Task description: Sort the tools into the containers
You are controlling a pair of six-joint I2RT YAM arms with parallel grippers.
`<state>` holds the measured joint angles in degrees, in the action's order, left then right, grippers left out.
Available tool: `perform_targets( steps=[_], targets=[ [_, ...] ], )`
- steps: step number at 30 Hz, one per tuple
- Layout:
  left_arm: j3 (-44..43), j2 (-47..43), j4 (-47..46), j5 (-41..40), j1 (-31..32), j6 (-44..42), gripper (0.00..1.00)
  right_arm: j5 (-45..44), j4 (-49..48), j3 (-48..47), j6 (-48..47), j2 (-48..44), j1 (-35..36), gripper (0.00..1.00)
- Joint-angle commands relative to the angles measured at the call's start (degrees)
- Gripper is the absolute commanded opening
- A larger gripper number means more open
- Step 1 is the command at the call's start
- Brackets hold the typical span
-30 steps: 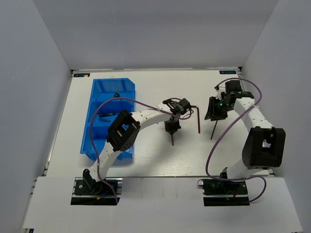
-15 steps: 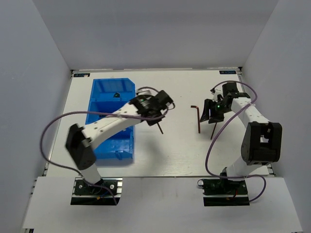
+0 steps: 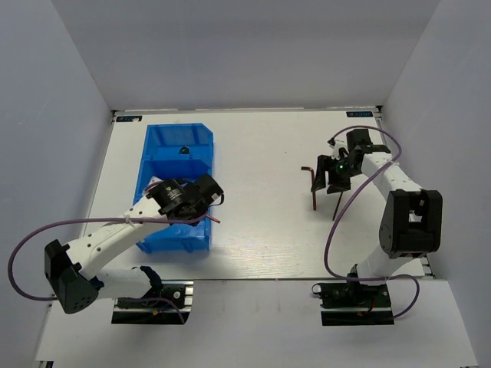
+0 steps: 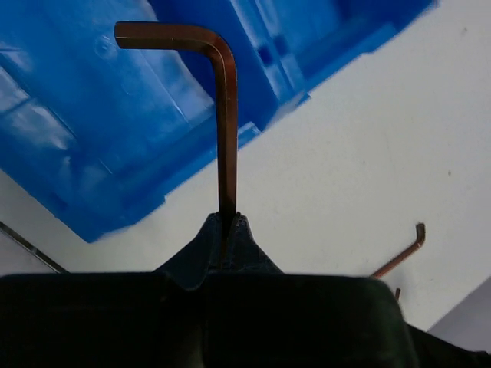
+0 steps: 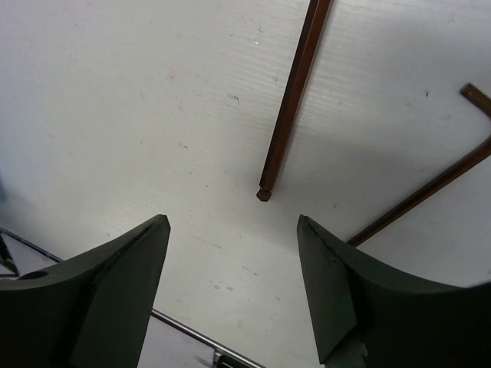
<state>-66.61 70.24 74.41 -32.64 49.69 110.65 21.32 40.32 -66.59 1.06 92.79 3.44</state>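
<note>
My left gripper (image 4: 228, 218) is shut on the long leg of a dark red-brown L-shaped hex key (image 4: 225, 130), whose bent end hangs over the translucent blue containers (image 4: 92, 138). From above, that gripper (image 3: 205, 193) hovers at the right side of the nearest bin in the row (image 3: 196, 136). My right gripper (image 5: 233, 222) is open just above the table with nothing between its fingers. A second hex key (image 5: 295, 107) lies straight ahead of it and a third (image 5: 430, 192) to its right. In the top view this gripper (image 3: 334, 173) sits over both keys (image 3: 315, 195).
A small dark tool (image 3: 184, 150) lies in the far bin. The purple cable of the right arm (image 3: 337, 230) loops over the table near the keys. White walls close in the table on three sides.
The left arm has swung left from mid-table to the near bin, carrying its hex key. The right gripper has opened wider and shifted slightly left over the two keys.
</note>
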Motion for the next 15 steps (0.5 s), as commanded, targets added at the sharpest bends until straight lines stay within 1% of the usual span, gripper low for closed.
perform_targets(
  steps=[1,3,4,6,7,10,11,12,13,14,15],
  targets=[
    [4.19,-2.73,3.46,-3.05,-1.53,16.35,0.00,0.92,-0.85,-3.36,-3.15,2.12,0.95,0.75],
    [8.41,-3.26,2.59,-3.04,-3.54,17.23,0.00,0.04,-1.55,-4.60,-4.65,3.26,2.09,0.77],
    [11.21,-4.13,1.71,-3.04,-4.16,17.23,0.05,-2.57,-1.64,-5.56,-5.62,5.71,2.70,0.78],
    [13.34,-5.02,-0.31,-3.04,-6.00,17.23,0.16,-4.87,-2.08,-7.41,-6.95,8.26,4.11,0.78],
    [14.13,-5.63,-1.02,-3.56,-6.71,17.23,0.19,-9.41,-2.69,-8.55,-7.38,9.93,4.73,0.77],
    [14.67,-6.25,-1.64,-4.18,-8.64,17.23,0.26,-14.01,-3.93,-12.14,-7.30,14.24,6.39,0.76],
    [14.67,-6.25,-1.64,-4.70,-9.17,16.62,0.30,-15.42,-4.19,-12.60,-7.13,16.00,6.58,0.73],
    [14.67,-6.25,-1.64,-4.71,-9.96,16.61,0.33,-16.30,-4.54,-13.04,-7.12,16.62,7.62,0.73],
    [14.67,-6.25,-1.64,-4.71,-9.97,16.01,0.37,-18.83,-4.54,-13.65,-6.95,17.33,8.07,0.72],
    [15.19,-6.25,-2.25,-4.71,-10.75,16.00,0.45,-21.12,-6.28,-13.74,-6.77,18.73,8.42,0.70],
    [15.19,-6.25,-2.25,-4.71,-10.76,15.30,0.49,-24.10,-6.91,-13.83,-6.42,19.26,9.64,0.70]
  ],
)
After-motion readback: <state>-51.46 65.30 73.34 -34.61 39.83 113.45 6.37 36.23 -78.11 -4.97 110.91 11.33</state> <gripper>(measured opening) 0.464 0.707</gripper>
